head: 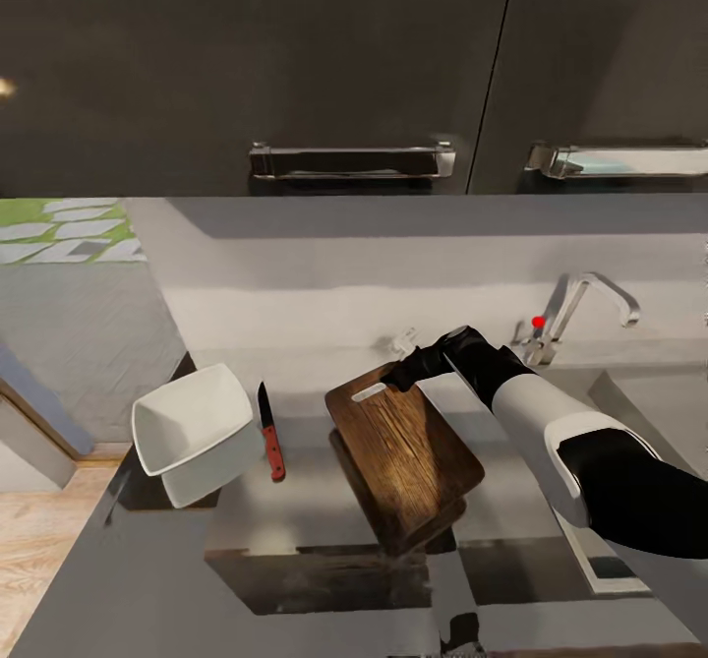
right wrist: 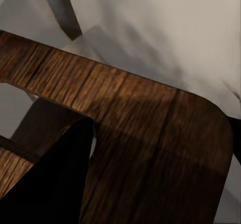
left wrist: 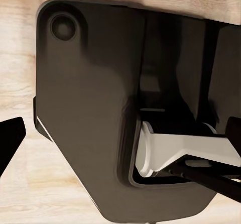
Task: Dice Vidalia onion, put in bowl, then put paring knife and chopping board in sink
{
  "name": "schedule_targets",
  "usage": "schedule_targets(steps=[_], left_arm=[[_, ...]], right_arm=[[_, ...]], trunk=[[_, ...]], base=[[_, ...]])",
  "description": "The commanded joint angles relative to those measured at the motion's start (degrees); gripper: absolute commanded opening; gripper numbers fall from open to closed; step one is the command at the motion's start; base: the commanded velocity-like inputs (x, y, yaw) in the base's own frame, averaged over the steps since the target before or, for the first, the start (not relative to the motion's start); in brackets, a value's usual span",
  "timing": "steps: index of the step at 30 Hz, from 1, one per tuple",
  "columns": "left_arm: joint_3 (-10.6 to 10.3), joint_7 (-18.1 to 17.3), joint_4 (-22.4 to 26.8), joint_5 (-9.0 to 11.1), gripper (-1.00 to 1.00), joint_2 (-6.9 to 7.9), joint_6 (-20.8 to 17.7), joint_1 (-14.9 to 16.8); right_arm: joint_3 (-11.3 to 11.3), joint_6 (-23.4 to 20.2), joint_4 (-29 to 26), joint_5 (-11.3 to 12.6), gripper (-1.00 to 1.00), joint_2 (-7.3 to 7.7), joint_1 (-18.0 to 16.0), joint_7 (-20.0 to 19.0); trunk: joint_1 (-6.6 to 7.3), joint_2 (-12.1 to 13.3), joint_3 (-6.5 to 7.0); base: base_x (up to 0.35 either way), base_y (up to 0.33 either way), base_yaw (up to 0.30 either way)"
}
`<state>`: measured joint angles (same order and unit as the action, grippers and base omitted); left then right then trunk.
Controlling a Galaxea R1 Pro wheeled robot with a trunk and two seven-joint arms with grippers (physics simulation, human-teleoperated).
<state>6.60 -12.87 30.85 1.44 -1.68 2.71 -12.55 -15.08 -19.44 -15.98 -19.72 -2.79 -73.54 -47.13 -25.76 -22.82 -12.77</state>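
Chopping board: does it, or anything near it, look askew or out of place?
Yes. The chopping board is tilted, its slotted end raised in the right gripper. The paring knife lies flat; the bowl stands upright.

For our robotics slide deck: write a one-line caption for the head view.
Right gripper grasps the slot end of the chopping board, tilted above the countertop, paring knife and bowl alongside.

The grey countertop (head: 295, 520) runs under dark wall cabinets. On it, at the left, sits the white bowl (head: 192, 432), standing upright. Just beside the bowl lies the knife (head: 269, 435), red handle toward the front, blade pointing at the back wall. Further right is the board (head: 408, 456), tilted, its slotted end raised off the countertop. The sink (head: 639, 412) is set in at the far right.
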Motion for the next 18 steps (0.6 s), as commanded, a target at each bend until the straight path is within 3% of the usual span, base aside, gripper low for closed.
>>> schedule_targets(steps=[1, 18], left_arm=[[0.43, -0.49, 0.09, 0.14, 1.00, -0.06, -0.07, -0.02], [0.43, -0.49, 0.09, 0.14, 1.00, -0.02, -0.05, 0.00]], right_arm=[[0.14, -0.29, -0.10, -0.41, -1.00, -0.02, -0.02, -0.26], [0.41, -0.67, -0.10, -0.41, -1.00, 0.19, -0.02, -0.20]], trunk=[[-0.02, -0.10, -0.01], [-0.02, -0.10, 0.94]], base=[[-0.106, 0.000, 0.000], [-0.077, 0.000, 0.000]])
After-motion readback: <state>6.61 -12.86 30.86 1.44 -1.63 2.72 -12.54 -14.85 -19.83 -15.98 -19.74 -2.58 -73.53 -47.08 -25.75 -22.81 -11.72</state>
